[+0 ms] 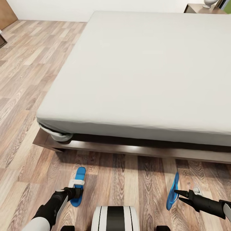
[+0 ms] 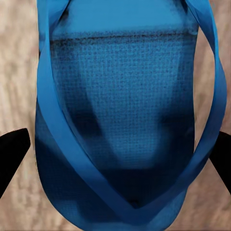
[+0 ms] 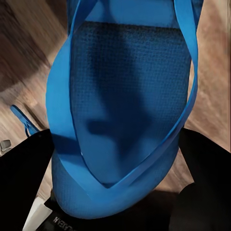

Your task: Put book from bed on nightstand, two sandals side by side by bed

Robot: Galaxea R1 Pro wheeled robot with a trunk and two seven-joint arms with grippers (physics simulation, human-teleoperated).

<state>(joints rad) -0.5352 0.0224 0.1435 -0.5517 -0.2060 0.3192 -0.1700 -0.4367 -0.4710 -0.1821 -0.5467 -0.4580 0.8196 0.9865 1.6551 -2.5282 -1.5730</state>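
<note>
Brown wood-plank floor (image 1: 29, 73), white wall (image 1: 51, 9) behind, even soft light.

1. Bare plank floor (image 1: 134, 179) lies open between the left sandal (image 1: 78, 186) and the right sandal (image 1: 172, 192), which are well apart.
2. The bed (image 1: 128, 149) frame closes off the far side of that strip.
3. The robot's own base (image 1: 115, 218) closes off the near side.
4. Left of the bed, open floor runs back along its side.
5. The mattress top is unobstructed.
</note>
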